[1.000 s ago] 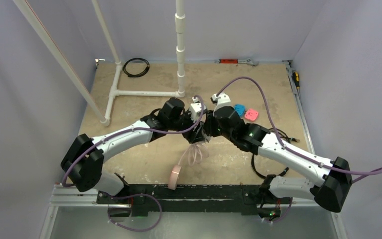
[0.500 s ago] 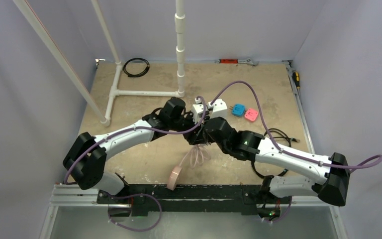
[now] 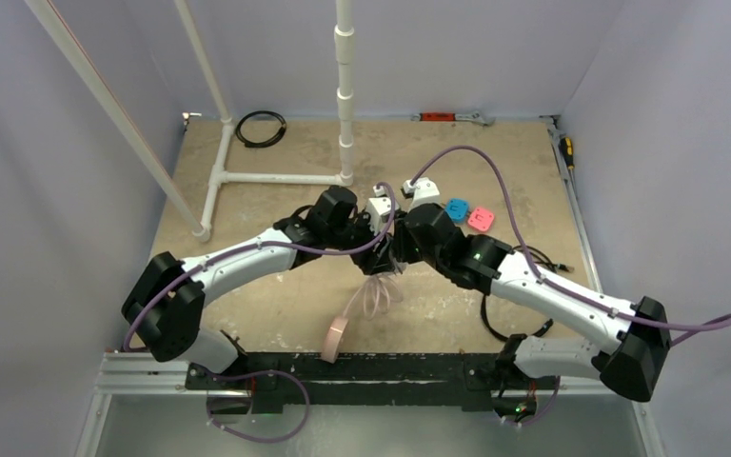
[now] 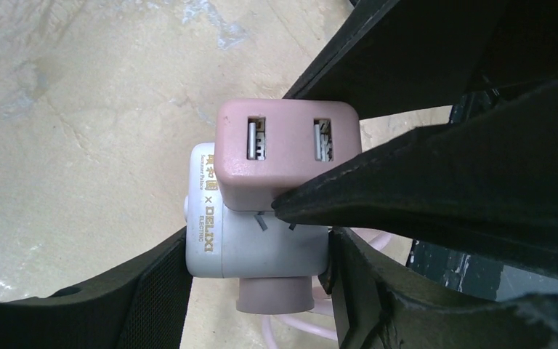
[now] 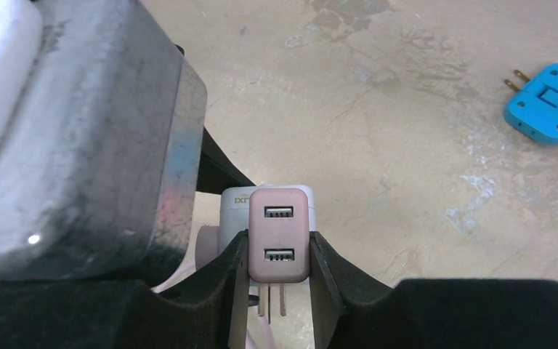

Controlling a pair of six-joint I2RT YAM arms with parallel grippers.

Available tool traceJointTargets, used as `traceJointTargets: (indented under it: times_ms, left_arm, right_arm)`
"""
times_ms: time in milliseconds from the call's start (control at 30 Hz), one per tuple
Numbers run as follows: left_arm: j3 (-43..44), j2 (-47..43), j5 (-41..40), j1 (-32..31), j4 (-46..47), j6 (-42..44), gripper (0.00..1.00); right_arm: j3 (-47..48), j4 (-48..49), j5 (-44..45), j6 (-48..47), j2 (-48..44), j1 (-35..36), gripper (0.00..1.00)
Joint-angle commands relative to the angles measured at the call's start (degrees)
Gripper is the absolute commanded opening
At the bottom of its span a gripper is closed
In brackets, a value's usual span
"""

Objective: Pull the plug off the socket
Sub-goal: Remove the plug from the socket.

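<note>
My left gripper (image 4: 258,273) is shut on the white DELIXI socket block (image 4: 254,243), fingers on its two sides. A pink cable (image 3: 371,295) hangs from the block to the table. My right gripper (image 5: 280,273) is shut on the pink two-port USB plug (image 5: 279,233). The plug's two metal prongs (image 5: 272,299) show bare below it, with the socket (image 5: 236,207) just behind it. In the top view both wrists meet at mid-table (image 3: 392,228) and hide the plug and socket.
A blue adapter (image 3: 458,208) and a pink adapter (image 3: 481,219) lie right of the grippers. A white pipe frame (image 3: 276,178) stands at the back left, with a black cable coil (image 3: 260,128) behind it. Black cables (image 3: 523,257) lie under the right arm.
The right wrist swung toward the near left half a second ago, then back up to the right. The left arm has barely moved.
</note>
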Motion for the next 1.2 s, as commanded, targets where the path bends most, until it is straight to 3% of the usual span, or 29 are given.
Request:
traceJointTargets:
  times_ms: [0,167,367,833,1167]
  left_arm:
    - [1.06,0.73,-7.39,0.26,-3.37,1.09,0.00]
    - [1.21,0.77,-7.09,0.17,-3.35,0.99,0.00]
    - [1.56,1.54,-6.18,0.75,-3.07,-0.17,0.00]
    - [2.29,3.54,-3.45,3.15,-3.15,-1.97,0.00]
    - [1.90,3.17,-3.55,3.19,-3.35,-1.19,0.00]
  right_arm:
    - [2.86,3.43,-6.95,-2.31,-0.17,-3.28,0.00]
    - [2.01,4.83,-9.43,-2.05,0.15,-3.77,0.00]
    - [1.78,4.53,-5.92,-1.08,-1.24,-3.09,0.00]
    - [1.76,1.71,12.77,2.84,-2.15,11.21,0.00]
    - [2.50,-0.86,11.47,5.21,-3.30,11.47,0.00]
